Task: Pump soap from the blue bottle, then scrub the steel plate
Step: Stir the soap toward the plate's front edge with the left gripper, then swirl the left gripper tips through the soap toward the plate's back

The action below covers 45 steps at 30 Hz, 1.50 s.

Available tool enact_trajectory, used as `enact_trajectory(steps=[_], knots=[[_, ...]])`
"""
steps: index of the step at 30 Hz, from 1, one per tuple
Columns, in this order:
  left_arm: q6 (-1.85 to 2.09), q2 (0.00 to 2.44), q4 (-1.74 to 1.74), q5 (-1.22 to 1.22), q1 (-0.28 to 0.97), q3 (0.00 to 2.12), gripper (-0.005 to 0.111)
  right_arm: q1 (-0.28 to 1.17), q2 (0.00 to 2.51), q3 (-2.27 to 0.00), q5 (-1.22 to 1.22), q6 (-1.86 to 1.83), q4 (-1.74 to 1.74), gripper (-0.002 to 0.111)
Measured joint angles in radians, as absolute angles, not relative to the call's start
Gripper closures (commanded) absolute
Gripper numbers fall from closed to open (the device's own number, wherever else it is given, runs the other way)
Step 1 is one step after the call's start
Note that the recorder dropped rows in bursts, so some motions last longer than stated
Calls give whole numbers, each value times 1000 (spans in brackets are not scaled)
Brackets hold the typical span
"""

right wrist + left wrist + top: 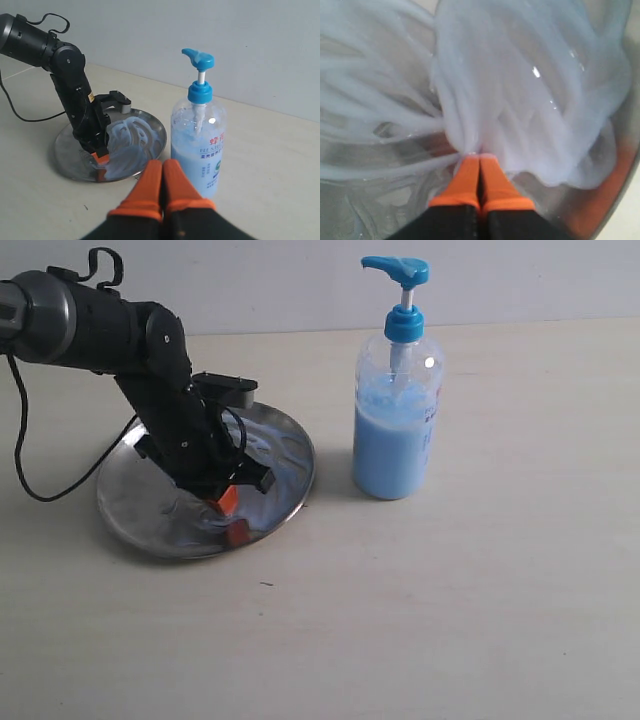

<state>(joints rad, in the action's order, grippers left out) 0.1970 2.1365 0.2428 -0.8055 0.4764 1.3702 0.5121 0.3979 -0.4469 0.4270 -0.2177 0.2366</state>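
The steel plate (140,515) lies on the table at the left, smeared with whitish-blue swirls of soap (530,90). My left gripper (226,498) is shut, its orange fingertips (479,157) pressed down into the soap on the plate (350,210). The blue bottle (397,430) stands upright just right of the plate, pump head up, more than half full of pale blue liquid. In the right wrist view my right gripper (163,164) is shut and empty, hovering off the table in front of the bottle (200,145) and the plate (70,155).
A black cable (30,475) loops from the left arm (100,325) down onto the table left of the plate. A pale wall (300,280) runs behind the beige table (450,610).
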Motion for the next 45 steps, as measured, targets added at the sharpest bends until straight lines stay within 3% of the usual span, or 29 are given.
enact_trajectory(steps=[17, 45], knots=[[131, 2147, 243, -482, 476, 1370, 107, 512, 398, -447, 445, -218, 237, 108], [131, 2145, 280, -699, 476, 1370, 107, 512, 398, -447, 451, -218, 237, 108]])
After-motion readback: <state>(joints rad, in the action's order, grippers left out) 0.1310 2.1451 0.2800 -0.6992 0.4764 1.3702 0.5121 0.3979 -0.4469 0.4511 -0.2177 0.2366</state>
